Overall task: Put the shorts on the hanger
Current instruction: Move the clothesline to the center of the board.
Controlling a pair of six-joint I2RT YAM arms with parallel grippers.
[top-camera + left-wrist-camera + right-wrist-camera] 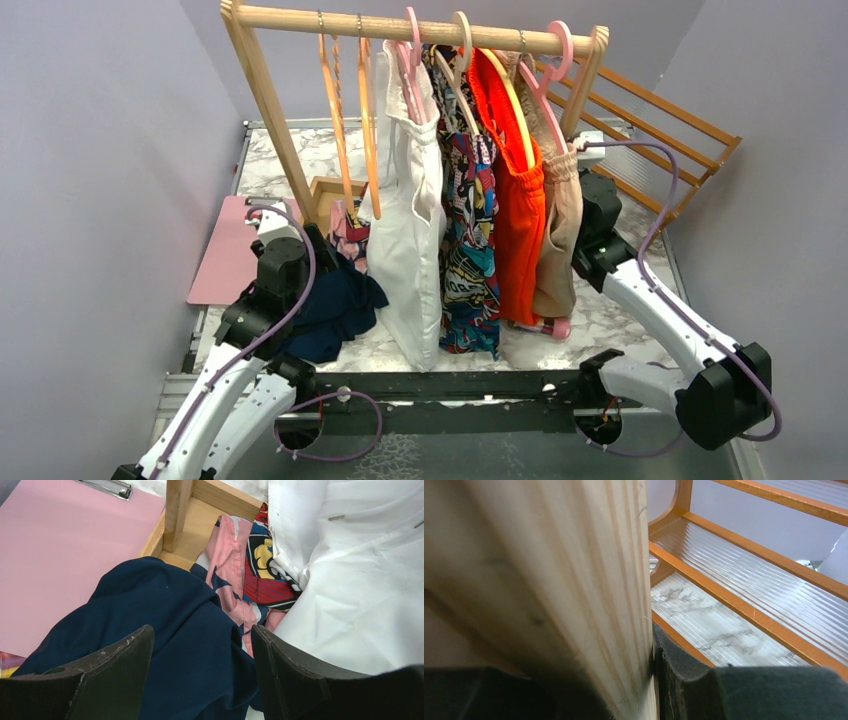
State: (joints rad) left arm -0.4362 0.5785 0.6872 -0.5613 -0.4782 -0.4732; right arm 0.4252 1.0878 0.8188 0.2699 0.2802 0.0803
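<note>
Left pincer (pixel 201 634) spread over one shorts (pixel 165 605); right pincer (pixel 589 680) seemingly clamps one post (pixel 549 565)

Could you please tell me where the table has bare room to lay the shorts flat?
The pink board left of the shorts is bare, and so is the marble between the beige garment and the right arm. Under the hanging clothes it is crowded, and the right gripper grips the rack post.

The left arm (pixel 215 392) and right arm (pixel 655 300) have white links and black joint housings; a lilac cable (pixel 311 268) runs along each. The left pincer (pixel 202 642) has thick matte-black fingers (pixel 117 657), edges scuffed pale.
</note>
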